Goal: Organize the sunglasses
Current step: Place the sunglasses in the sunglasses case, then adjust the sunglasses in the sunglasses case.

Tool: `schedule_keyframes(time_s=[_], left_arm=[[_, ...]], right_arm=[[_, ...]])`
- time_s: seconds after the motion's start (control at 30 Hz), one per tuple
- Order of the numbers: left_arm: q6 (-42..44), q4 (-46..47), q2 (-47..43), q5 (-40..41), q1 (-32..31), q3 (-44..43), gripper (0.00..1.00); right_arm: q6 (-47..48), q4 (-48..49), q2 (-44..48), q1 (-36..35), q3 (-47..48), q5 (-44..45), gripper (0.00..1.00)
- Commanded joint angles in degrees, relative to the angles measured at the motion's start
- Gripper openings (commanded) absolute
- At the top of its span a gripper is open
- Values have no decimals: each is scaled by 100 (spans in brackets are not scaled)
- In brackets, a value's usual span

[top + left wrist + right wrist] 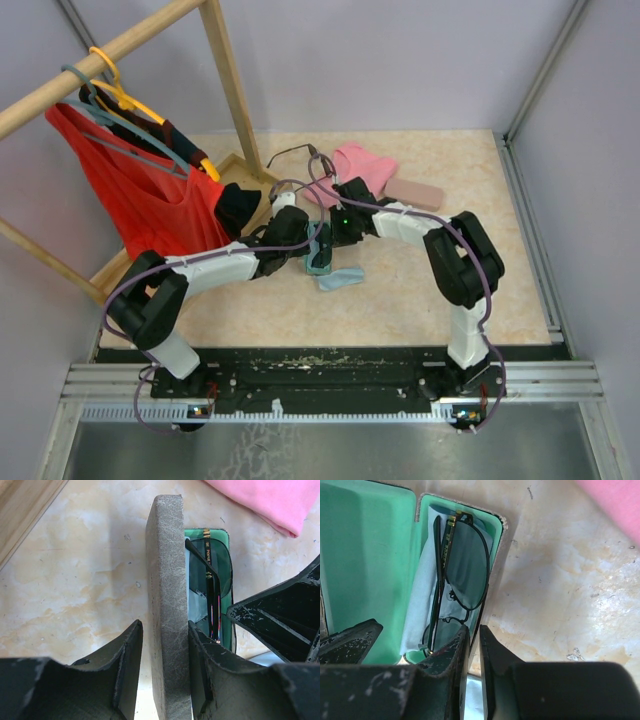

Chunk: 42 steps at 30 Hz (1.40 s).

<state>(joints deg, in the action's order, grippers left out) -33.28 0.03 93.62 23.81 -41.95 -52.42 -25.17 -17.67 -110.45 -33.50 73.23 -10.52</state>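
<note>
One pair of sunglasses (465, 575) lies folded in the open green-lined case (492, 525), on a light-blue cloth (417, 610). In the left wrist view, one arm of the sunglasses (212, 595) shows beside the upright grey lid (167, 580). My left gripper (165, 627) is part open around that lid, its right finger pressed against it. My right gripper (474, 629) hangs over the case's right wall with its jaws almost together and only a thin slit between them. I cannot tell whether they pinch anything. From above, both grippers (305, 238) (328, 238) meet at the case (318, 260).
A second light-blue cloth (342, 278) lies just in front of the case. A pink cloth (362, 165) and a pink case (415, 190) sit behind it to the right. A red shirt (140, 190) hangs on the wooden rack (225, 70) at the left.
</note>
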Motion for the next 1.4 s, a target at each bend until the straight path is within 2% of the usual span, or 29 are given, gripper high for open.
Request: schedule_keyframes(time_s=[0.0, 0.47, 0.73, 1.37], left_arm=[[64, 111, -143, -28, 38, 83, 45], [47, 120, -112, -52, 38, 84, 45], [52, 110, -126, -61, 38, 85, 45], [51, 92, -241, -91, 38, 195, 44]], right_arm=[[100, 47, -77, -104, 304, 47, 12], [135, -32, 0, -192, 374, 51, 0], [140, -34, 108, -201, 363, 226, 0], [-20, 278, 264, -201, 279, 36, 4]])
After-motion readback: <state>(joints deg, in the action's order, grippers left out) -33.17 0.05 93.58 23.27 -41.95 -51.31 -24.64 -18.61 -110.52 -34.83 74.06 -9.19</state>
